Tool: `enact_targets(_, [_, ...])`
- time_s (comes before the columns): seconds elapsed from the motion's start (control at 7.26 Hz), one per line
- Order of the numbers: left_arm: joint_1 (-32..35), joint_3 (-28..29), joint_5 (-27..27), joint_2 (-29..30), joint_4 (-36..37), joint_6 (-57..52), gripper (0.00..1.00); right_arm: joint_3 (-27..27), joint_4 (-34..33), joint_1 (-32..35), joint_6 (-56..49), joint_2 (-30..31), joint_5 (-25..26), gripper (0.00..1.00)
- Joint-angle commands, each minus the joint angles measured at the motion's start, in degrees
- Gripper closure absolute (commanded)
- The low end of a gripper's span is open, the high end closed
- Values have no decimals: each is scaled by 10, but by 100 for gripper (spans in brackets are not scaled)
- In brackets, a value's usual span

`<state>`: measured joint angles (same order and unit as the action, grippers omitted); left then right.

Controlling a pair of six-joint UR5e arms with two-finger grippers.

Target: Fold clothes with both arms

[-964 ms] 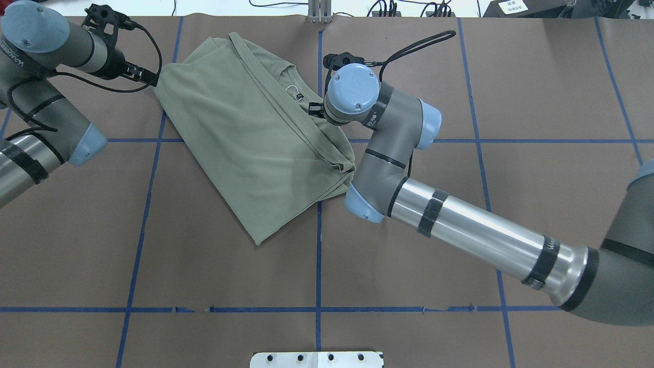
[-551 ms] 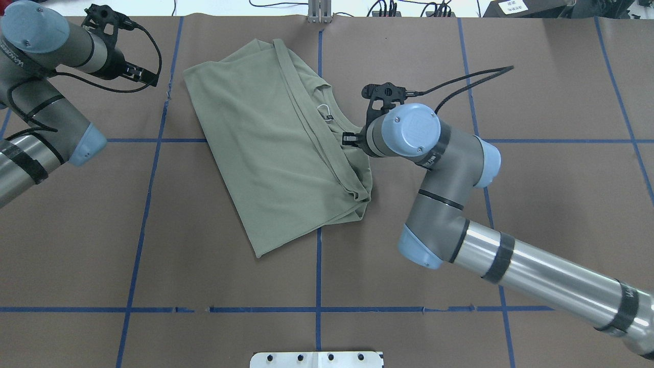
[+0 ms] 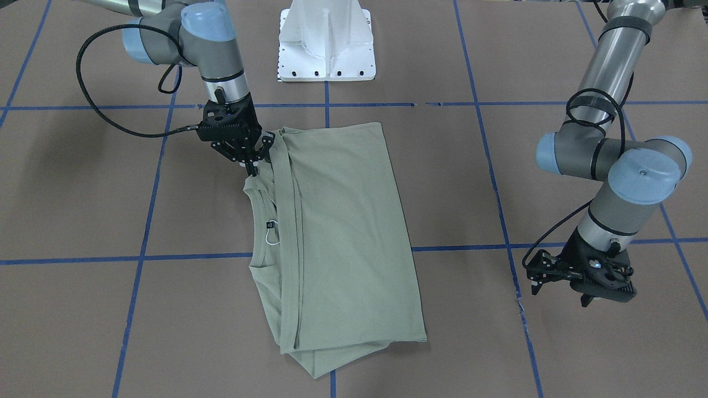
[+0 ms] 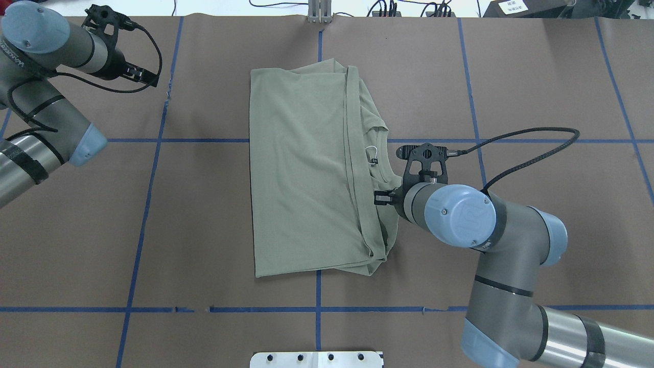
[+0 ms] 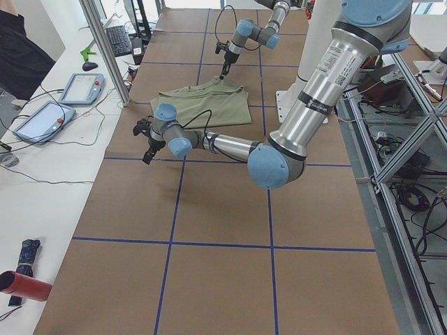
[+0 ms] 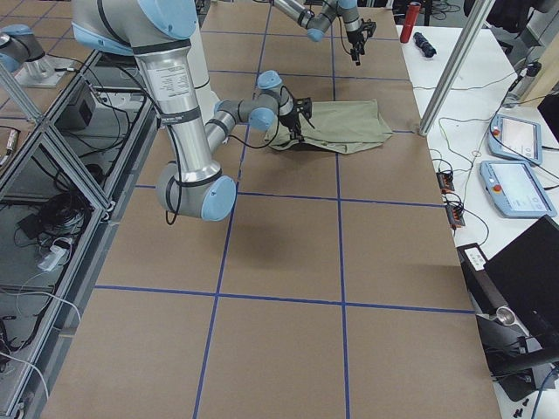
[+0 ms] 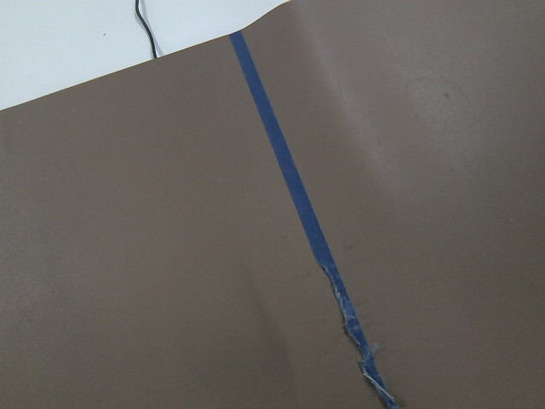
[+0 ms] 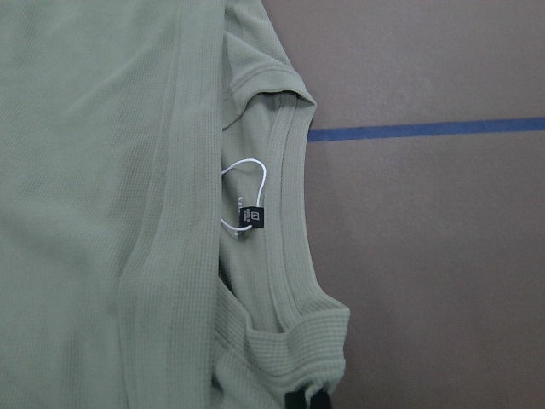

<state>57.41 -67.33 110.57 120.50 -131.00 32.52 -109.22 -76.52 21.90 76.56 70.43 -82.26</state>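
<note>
Dragged rightward: shirt (image 4: 301,174) | right gripper (image 3: 256,161) clamped on shirt collar; left gripper (image 3: 560,293) apart

One green shirt (image 4: 301,174) — one left arm (image 4: 48,110), one right arm (image 4: 511,266) — one white pedestal (image 3: 326,44).

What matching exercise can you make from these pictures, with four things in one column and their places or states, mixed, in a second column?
Things:
1. shirt
2. right gripper
3. left gripper
4. white loop

Places or states:
A. open, above the bare table, apart from the shirt
B. beside the small black label
C. folded, lying flat
D. closed on the shirt's edge

Pairs: 1-C, 2-D, 3-A, 4-B
</note>
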Motion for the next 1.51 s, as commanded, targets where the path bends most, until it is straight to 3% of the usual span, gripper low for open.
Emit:
enact_targets(0.0, [0, 1, 0, 0, 0, 0, 0, -13, -6, -24, 12, 18, 30, 66])
enact_targets(0.14, [0, 0, 0, 0, 0, 0, 0, -10, -7, -24, 12, 17, 45, 1])
enact_targets(0.28, [0, 0, 0, 1, 0, 0, 0, -10, -7, -25, 6, 12, 41, 0])
enact_targets(0.41, [0, -1, 0, 1, 0, 0, 0, -10, -41, -15, -4, 2, 6, 0])
enact_targets(0.55, [0, 0, 0, 1, 0, 0, 0, 2, -123, 4, -36, -68, -37, 0])
enact_targets(0.69, [0, -1, 0, 1, 0, 0, 0, 23, -206, 7, -66, -132, -46, 0])
enact_targets(0.83, [-1, -1, 0, 0, 0, 0, 0, 51, -245, 7, -100, -170, -67, 0])
enact_targets(0.96, [-1, -1, 1, 1, 0, 0, 0, 73, -256, 7, -111, -185, -100, 0])
enact_targets(1.38, [-3, 0, 0, 0, 0, 0, 0, 70, -318, -4, -202, -183, -157, 0])
